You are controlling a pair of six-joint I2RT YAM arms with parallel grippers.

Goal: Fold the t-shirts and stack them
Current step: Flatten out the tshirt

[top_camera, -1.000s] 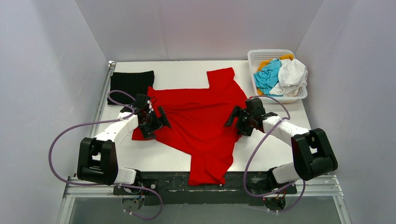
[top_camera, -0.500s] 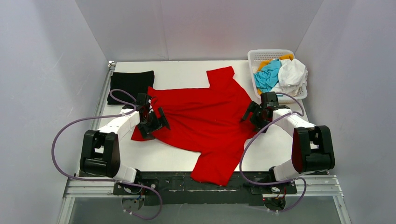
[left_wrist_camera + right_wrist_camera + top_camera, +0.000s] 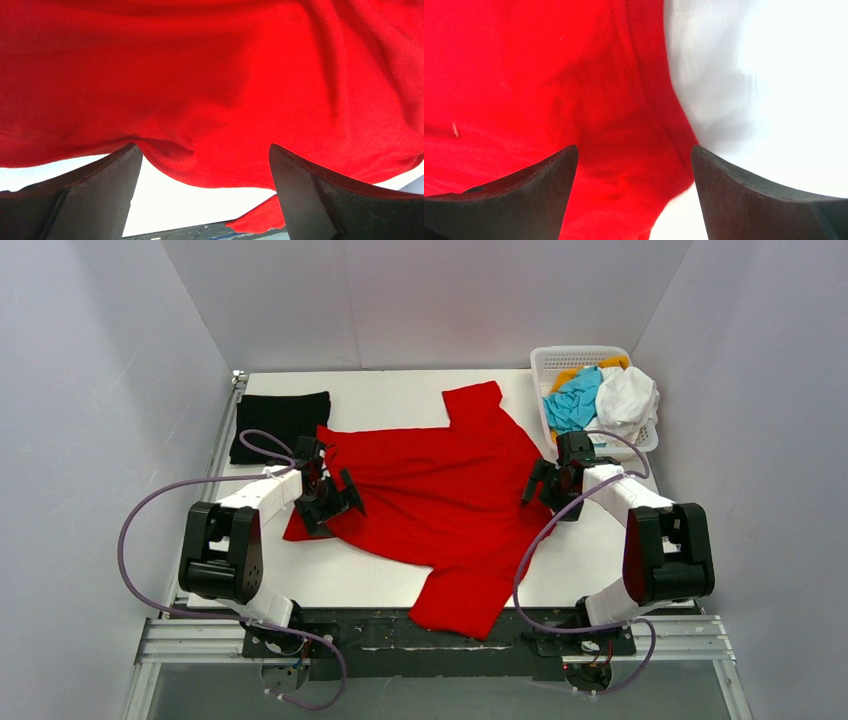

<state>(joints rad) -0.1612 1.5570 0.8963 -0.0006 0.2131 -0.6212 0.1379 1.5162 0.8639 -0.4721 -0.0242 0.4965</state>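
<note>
**Q:** Item one?
**A:** Red shirt (image 3: 440, 500): rumpled and unfolded, mid-frame, its lower tip at the table's (image 3: 400, 390) bottom edge.

**Q:** Your jaws?
**A:** My left gripper (image 3: 328, 502): spread wide, holding nothing, over the shirt's left edge. My right gripper (image 3: 548, 483): spread wide, holding nothing, over the right hem where cloth meets bare table.

**Q:** Other stock?
**A:** Black shirt (image 3: 281, 423): folded, upper left. Cyan shirt (image 3: 572, 405), white shirt (image 3: 628, 400) and an orange one, heaped in the basket (image 3: 560, 358), upper right.

**Q:** Step in hand?
**A:** I judge it to be squaring the red shirt for its first fold. Next, each jaw should drop onto its own edge, pinch only the cloth, then draw outward together to take out the wrinkles.
</note>
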